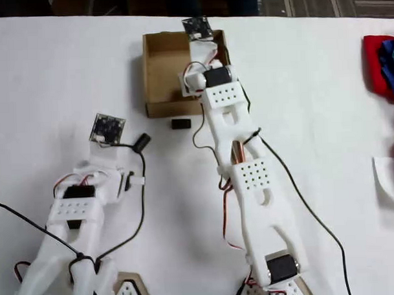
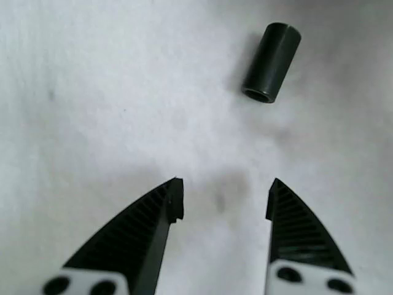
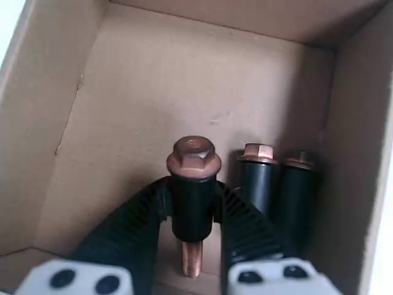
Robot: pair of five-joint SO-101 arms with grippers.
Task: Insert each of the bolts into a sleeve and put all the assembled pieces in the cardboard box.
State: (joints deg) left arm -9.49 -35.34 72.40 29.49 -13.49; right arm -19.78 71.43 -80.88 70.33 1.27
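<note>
High camera overlooks the table (image 1: 65, 74); wrist cameras sit close (the right's looks into the cardboard box (image 3: 141, 86)).

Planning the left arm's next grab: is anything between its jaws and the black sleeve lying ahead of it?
Nothing visible does. The sleeve lies on bare table just ahead of the left gripper, jaws open and empty.

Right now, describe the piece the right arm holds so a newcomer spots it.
Find the cardboard box at the table's far side. Of three bolt-in-sleeve pieces inside, the held piece sits in the right end effector. Unlike its two neighbours by the wall, its threaded copper tip shows below the sleeve.
</note>
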